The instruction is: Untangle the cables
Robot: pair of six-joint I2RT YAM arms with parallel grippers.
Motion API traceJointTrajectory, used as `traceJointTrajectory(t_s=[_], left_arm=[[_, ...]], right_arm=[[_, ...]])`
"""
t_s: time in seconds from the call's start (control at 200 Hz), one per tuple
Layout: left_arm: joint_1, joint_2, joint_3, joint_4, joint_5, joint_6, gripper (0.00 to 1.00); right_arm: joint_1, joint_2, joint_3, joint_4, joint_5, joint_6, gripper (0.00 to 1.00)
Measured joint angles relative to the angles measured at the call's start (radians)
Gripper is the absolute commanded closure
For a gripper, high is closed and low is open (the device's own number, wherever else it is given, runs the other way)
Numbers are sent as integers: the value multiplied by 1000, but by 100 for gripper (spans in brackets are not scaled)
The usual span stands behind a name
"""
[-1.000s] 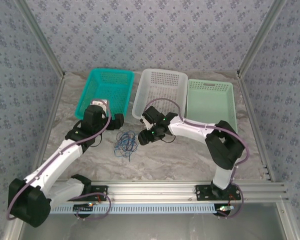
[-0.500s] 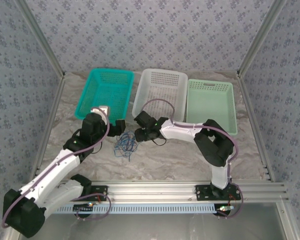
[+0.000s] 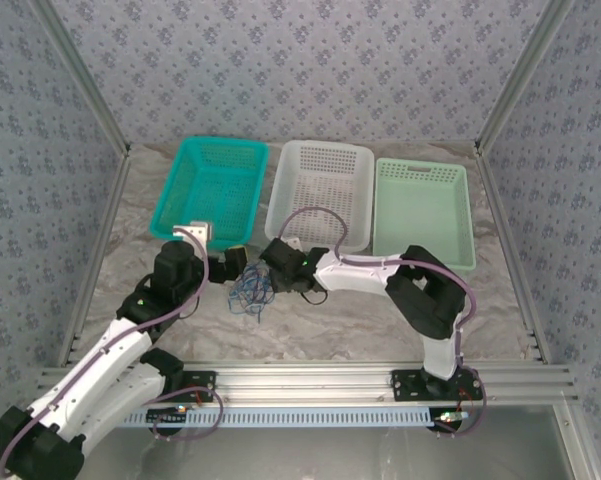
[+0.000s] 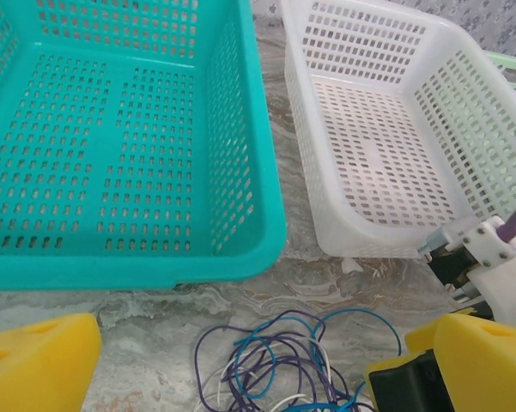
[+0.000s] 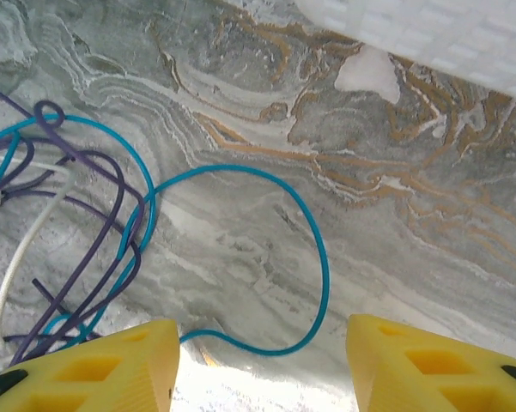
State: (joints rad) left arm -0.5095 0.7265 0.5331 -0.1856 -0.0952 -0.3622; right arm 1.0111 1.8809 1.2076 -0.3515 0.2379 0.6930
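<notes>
— Any lettering you can read right now?
— None. The teal basket (image 4: 256, 184) in front of me is plain perforated plastic, and so is the white basket (image 4: 319, 184).
— And from above?
— Nothing legible on the pale green basket (image 3: 421, 170) or the metal rail (image 3: 310, 378). Any markings are too small to make out.

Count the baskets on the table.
3: the teal basket at the back left, the white basket in the middle, the pale green basket at the back right, side by side.
</notes>
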Motion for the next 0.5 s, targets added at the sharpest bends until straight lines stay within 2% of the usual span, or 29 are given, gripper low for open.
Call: traceJointTrajectory(t_s=[0.245, 0.5], left_arm=[[-3, 0, -29, -33, 2, -44, 1], [-4, -4, -85, -60, 31, -95, 1]], right_arm=[[40, -107, -16, -26, 55, 19, 44], [83, -166, -24, -37, 25, 22, 43]])
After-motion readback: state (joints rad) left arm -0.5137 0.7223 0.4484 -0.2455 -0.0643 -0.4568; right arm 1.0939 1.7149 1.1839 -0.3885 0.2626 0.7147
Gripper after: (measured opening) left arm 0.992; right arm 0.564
